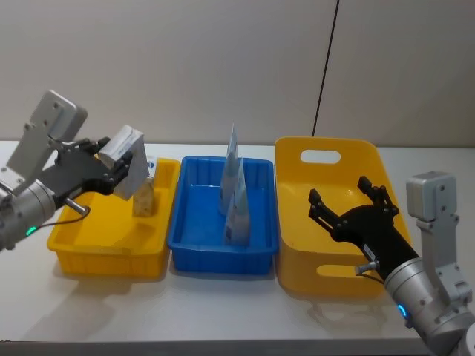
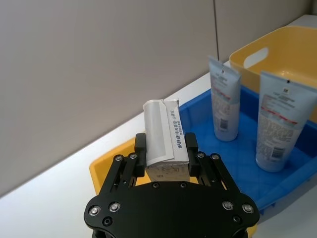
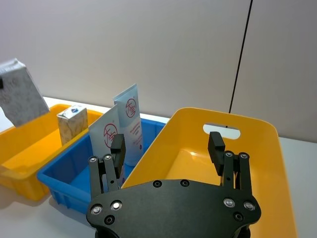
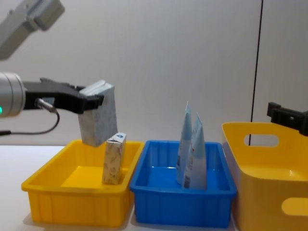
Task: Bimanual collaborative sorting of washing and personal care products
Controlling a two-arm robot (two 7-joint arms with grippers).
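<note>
Gripping beige gable-top pack point(image 1: 133, 172) by its top in left gripper point(image 1: 119, 165), tilted, above left yellow tray point(image 1: 104, 248), just over second pack point(image 1: 144, 199) standing there. Parking right gripper point(image 1: 347, 199) spread open, empty, over right yellow bin point(image 1: 297, 252). Seeing two tubes point(image 1: 236, 200) upright in middle blue tray point(image 1: 223, 259). Lift clear of standing pack; level before lowering; release only after seating base.

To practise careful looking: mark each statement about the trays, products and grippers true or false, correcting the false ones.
1. The left gripper holds a gable-top pack above the yellow tray. True.
2. The blue tray holds three squeeze tubes. False: two squeeze tubes stand in it.
3. The right gripper is open over the yellow handled bin. True.
4. A second gable-top pack lies flat in the blue tray. False: the second gable-top pack stands upright in the yellow tray.
</note>
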